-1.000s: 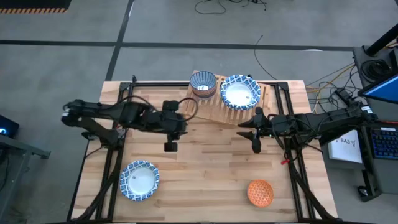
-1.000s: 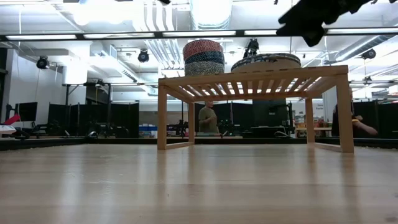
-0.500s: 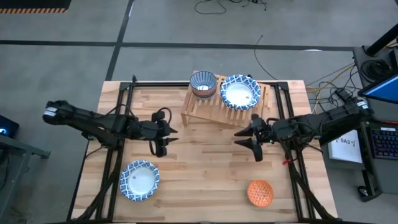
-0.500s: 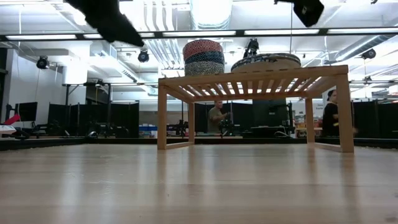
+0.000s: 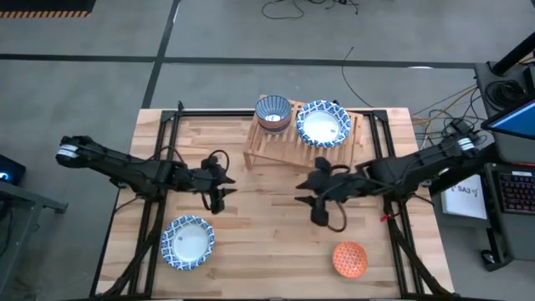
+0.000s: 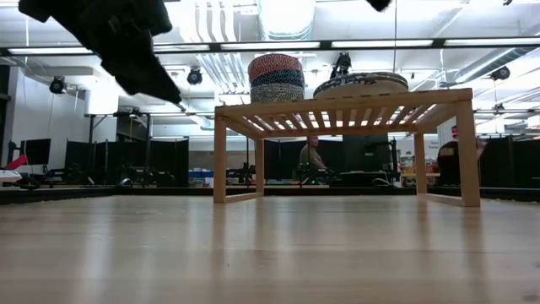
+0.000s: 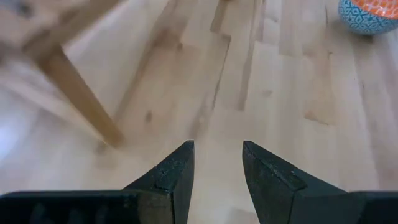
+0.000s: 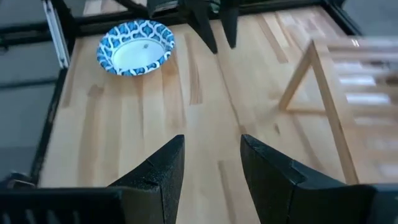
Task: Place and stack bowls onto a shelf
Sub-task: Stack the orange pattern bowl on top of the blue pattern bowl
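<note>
The wooden slat shelf (image 5: 303,140) stands at the table's far middle. On it rest a stack of small bowls (image 5: 272,111) and a wide blue-and-white bowl (image 5: 323,124); both also show in the low view (image 6: 276,78) (image 6: 361,84). Another wide blue-and-white bowl (image 5: 187,242) rests on the table at the near left. An orange bowl (image 5: 349,259) rests at the near right. My left gripper (image 5: 221,194) is open and empty above the table, left of the shelf's near side. My right gripper (image 5: 308,201) is open and empty near the table's middle, pointing toward the left.
The right wrist view shows the wide bowl (image 8: 137,48) and my left gripper (image 8: 214,22) ahead, with the shelf's leg (image 8: 298,78) to one side. The left wrist view shows a shelf leg (image 7: 81,93) and the orange bowl (image 7: 368,12). People move in the room behind (image 6: 312,160).
My left gripper has drawn back from the shelf's near edge toward the table's left and near side and come lower. My right gripper has moved from beside the shelf toward the table's middle and near edge, turning to face left. The bowls have kept still.
</note>
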Controlling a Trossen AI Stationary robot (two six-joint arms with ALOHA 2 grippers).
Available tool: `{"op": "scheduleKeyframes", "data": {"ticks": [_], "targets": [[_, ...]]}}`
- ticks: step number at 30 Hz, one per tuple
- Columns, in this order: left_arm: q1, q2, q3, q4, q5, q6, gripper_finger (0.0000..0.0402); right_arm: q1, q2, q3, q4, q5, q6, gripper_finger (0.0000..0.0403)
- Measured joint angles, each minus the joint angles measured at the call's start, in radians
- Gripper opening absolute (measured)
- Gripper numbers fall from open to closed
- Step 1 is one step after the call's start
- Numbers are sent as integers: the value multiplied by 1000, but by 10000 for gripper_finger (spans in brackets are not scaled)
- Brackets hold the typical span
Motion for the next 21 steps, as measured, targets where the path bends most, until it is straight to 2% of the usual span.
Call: {"op": "scheduleKeyframes", "data": {"ticks": [7, 15, 21], "targets": [[-28, 1, 1, -89, 171, -230, 119, -2, 149, 150, -15, -7, -162, 146], [-123, 2, 0, -171, 180, -392, 119, -3, 215, 194, -24, -16, -231, 146], [-152, 2, 0, -170, 179, -424, 119, -3, 226, 192, -52, -16, -226, 146]]}}
